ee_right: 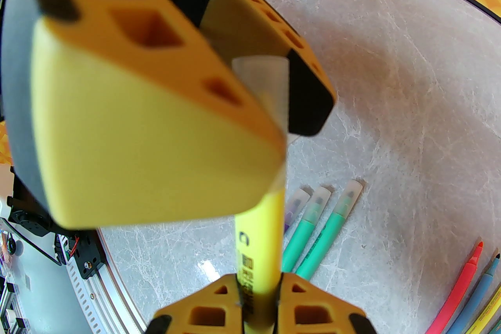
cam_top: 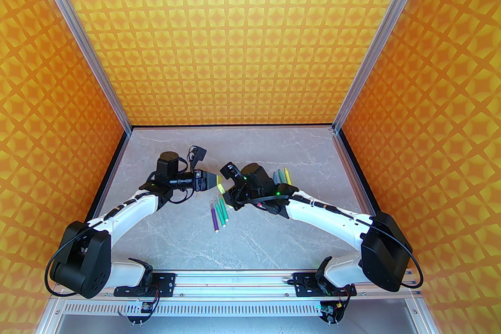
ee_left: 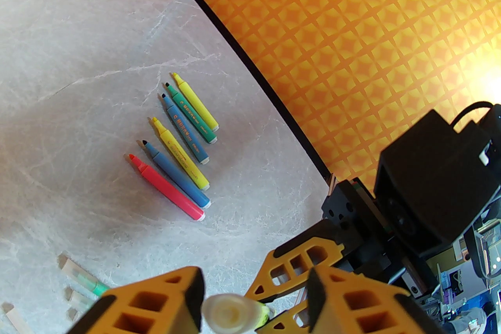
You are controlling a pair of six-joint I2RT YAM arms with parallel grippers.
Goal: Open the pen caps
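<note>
Walls (cam_top: 250,31) carry an orange-and-yellow star pattern. The surface (cam_top: 274,246) is pale grey marble, white-veined. Fingers (ee_left: 148,305) are yellow-orange with black pads (ee_left: 197,293). The cap (ee_right: 260,82) is cloudy clear, its yellow marker (ee_right: 260,246) bright; nearby lie a pink marker (ee_left: 168,188), a blue marker (ee_left: 178,175) and a green marker (ee_left: 190,115).

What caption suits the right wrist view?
Right pincer grips the yellow marker by its barrel; left pincer is open around its translucent cap.

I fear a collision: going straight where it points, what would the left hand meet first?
Probably the right hand, just ahead, gripping the yellow marker barrel whose translucent cap is between the left hand's open fingers.
</note>
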